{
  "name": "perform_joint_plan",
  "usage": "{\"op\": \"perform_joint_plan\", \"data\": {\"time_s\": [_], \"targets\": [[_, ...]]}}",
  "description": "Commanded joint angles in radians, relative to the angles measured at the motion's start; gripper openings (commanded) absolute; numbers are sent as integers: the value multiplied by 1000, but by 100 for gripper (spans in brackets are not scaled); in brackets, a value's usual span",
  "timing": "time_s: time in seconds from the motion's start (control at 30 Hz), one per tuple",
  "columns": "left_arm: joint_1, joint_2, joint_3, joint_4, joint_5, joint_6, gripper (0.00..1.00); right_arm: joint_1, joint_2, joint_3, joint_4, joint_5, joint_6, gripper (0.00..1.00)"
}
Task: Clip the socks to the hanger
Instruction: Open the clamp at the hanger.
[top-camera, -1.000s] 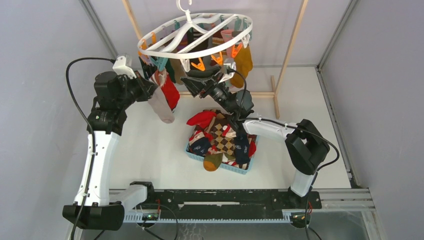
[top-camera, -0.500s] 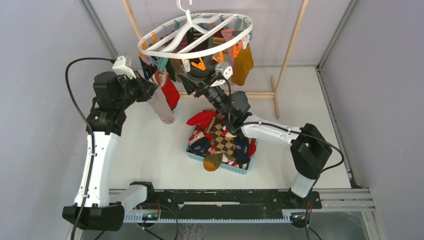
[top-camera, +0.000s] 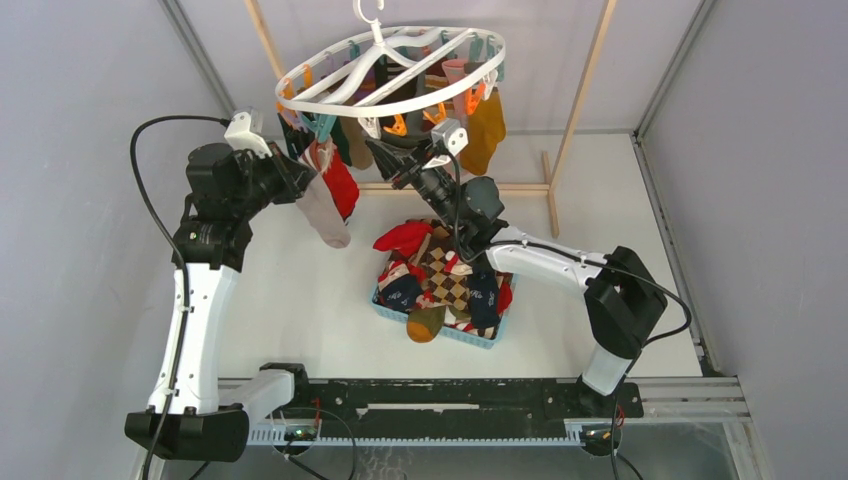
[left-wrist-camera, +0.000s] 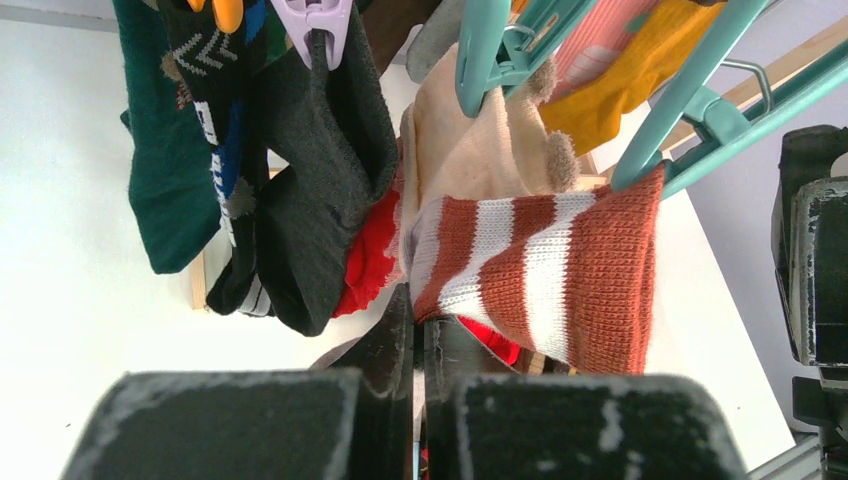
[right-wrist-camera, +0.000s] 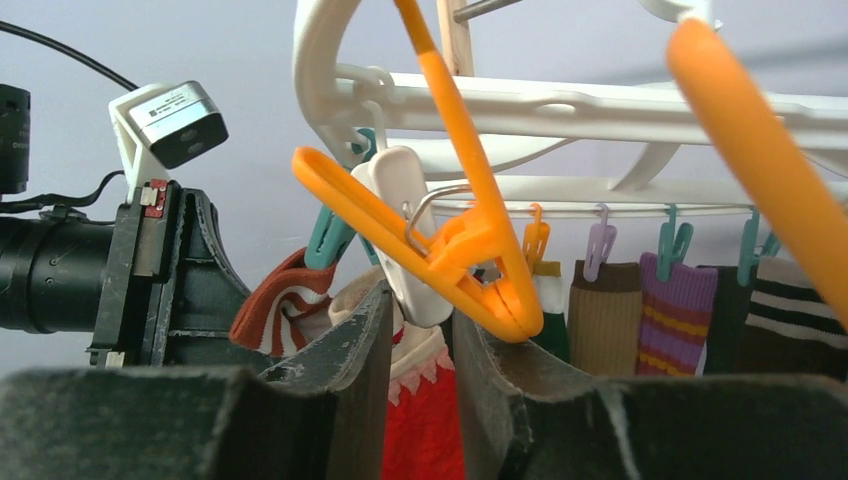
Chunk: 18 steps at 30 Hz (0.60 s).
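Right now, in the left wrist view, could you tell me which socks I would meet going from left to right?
Dark green sock → charcoal sock → rust-and-white striped sock. The red, cream and mustard ones overlap these, so I leave them out.

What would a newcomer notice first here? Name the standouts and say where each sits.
The white hanger, crowded with hanging socks, dominates the top of the overhead view. Both arms reach up to it. The left gripper pinches a rust-and-white striped sock beneath a teal clip, and the right gripper sits just under a white clip and an orange clip. Below, a blue basket heaped with loose socks sits mid-table.
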Motion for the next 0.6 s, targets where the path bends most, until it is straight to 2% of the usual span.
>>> {"op": "perform_joint_plan", "data": {"time_s": [0.0,0.17,0.33,0.5,0.57], "targets": [[11,-24,79,4,14,-15,0,5,-53,52,-2,-36,-29,32],[12,-26,80,2,15,-13,1,14,-59,61,-20,-57,-43,27],[11,-24,81,2,15,-13,1,17,-56,74,-21,-45,-43,36],[11,-27,81,0,13,-7,1,17,-58,77,-16,-41,-42,37],[12,-26,82,-1,10,-6,1,19,-62,76,-24,-50,-50,32]]}}
